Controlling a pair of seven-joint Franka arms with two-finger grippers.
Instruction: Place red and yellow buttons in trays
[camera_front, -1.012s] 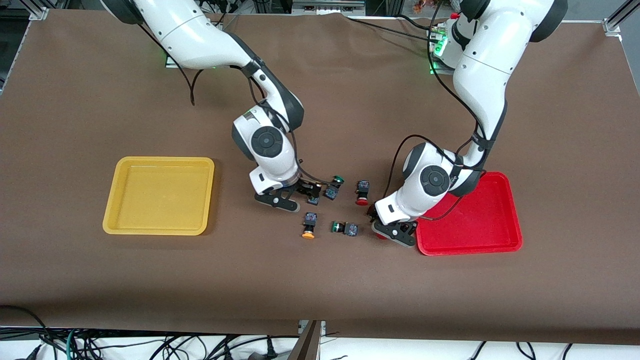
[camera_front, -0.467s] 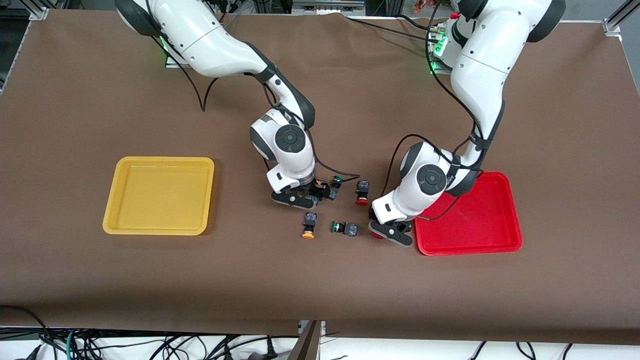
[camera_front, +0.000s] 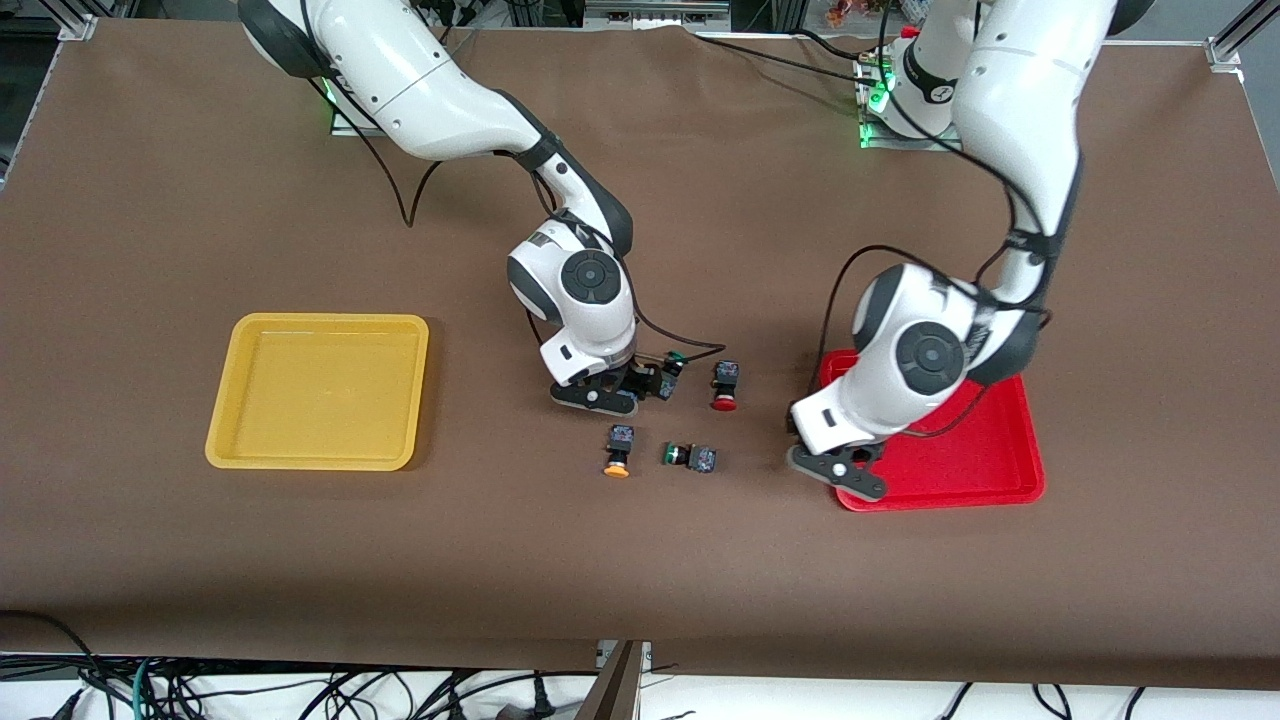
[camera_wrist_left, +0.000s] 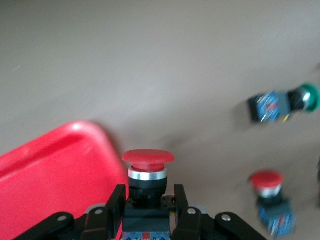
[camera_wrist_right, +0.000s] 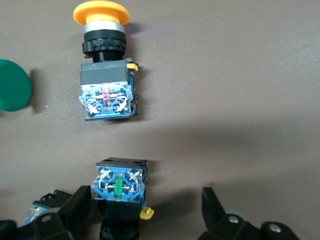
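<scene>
My left gripper (camera_front: 838, 472) is shut on a red button (camera_wrist_left: 148, 167) and holds it over the corner of the red tray (camera_front: 975, 440) that lies toward the table's middle; the tray also shows in the left wrist view (camera_wrist_left: 50, 175). My right gripper (camera_front: 610, 393) is low and open, its jaws on either side of a button body (camera_wrist_right: 120, 187) whose cap is hidden. A yellow button (camera_front: 617, 452) lies just nearer the camera and shows in the right wrist view (camera_wrist_right: 102, 65). A second red button (camera_front: 724, 386) lies between the grippers. The yellow tray (camera_front: 318, 322) is empty.
A green-capped button (camera_front: 690, 457) lies beside the yellow button. Another green-capped button (camera_front: 668, 375) lies right beside the right gripper. Brown cloth covers the table (camera_front: 640, 580).
My left gripper has risen with the red button and moved toward the red tray's corner. My right gripper has shifted toward the left arm's end, over the button cluster.
</scene>
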